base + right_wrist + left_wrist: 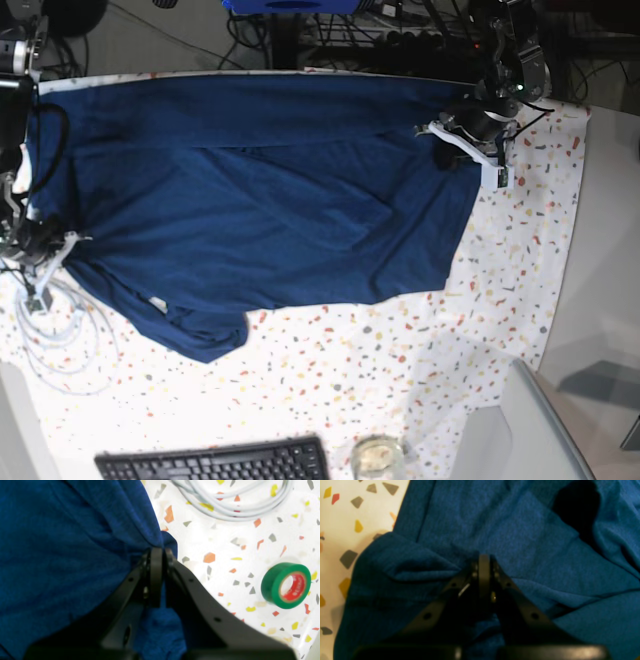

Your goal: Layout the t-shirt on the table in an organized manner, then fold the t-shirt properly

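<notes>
Left wrist view: the left arm's fingers (484,562) are pressed together on a fold of the t-shirt (520,545), whose navy cloth spreads ahead of them and to both sides, with a bare strip of the speckled tabletop (340,530) off to their left. In the right wrist view, the right arm's fingers (157,555) are likewise pinched shut on an edge of the t-shirt (62,550); the fabric fills everything to their left and bunches below them. To the right of those fingers a green roll of tape (285,585) lies well apart on the tabletop (225,542), and a loop of white cable (225,502) lies ahead of them. In the base view the t-shirt (260,200) lies spread on the tabletop (450,360), stretched between the two sets of fingers, its long axis running from one set to the other. A black keyboard (215,462) and a small glass (377,457) sit at the tabletop's near edge, well apart from both.
</notes>
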Motion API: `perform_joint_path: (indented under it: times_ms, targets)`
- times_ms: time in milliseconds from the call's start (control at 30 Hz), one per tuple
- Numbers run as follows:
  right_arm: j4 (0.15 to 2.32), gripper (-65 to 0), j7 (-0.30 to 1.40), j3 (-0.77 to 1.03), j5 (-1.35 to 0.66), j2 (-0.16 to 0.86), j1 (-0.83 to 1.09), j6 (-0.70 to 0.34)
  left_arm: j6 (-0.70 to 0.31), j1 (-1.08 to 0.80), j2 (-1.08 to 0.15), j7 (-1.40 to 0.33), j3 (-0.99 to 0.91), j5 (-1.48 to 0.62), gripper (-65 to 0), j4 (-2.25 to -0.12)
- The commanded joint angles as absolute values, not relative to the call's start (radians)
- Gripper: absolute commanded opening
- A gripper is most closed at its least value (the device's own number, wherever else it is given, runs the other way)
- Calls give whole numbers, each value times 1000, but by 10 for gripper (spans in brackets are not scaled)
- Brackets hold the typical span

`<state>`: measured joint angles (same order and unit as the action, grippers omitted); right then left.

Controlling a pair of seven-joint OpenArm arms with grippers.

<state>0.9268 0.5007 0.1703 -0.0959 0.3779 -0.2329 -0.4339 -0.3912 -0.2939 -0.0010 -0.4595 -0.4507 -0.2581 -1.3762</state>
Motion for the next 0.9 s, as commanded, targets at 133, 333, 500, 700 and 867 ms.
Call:
perform_joint_path:
  times_ms: [133, 333, 500, 700, 867]
  targets:
    - [897, -621, 483, 174, -101, 415, -294, -432, -386, -297, -8, -466, -453, -249, -650, -1383]
    - [865, -626, 483, 168, -101, 447, -321, -432, -386, -297, -8, -466, -453, -249, -650, -1383]
    - [868, -620, 486, 176, -102, 447, -335, -432, -386, -297, -8, -466, -453, -249, -650, -1383]
    - [1063, -410, 636, 186, -110, 423, -262, -438, -386, -297, -8, -466, -455, -249, -650, -1388]
    - [1096, -236, 641, 217, -104, 398, -226, -438, -386, -297, -8, -466, -455, -249, -650, -1392]
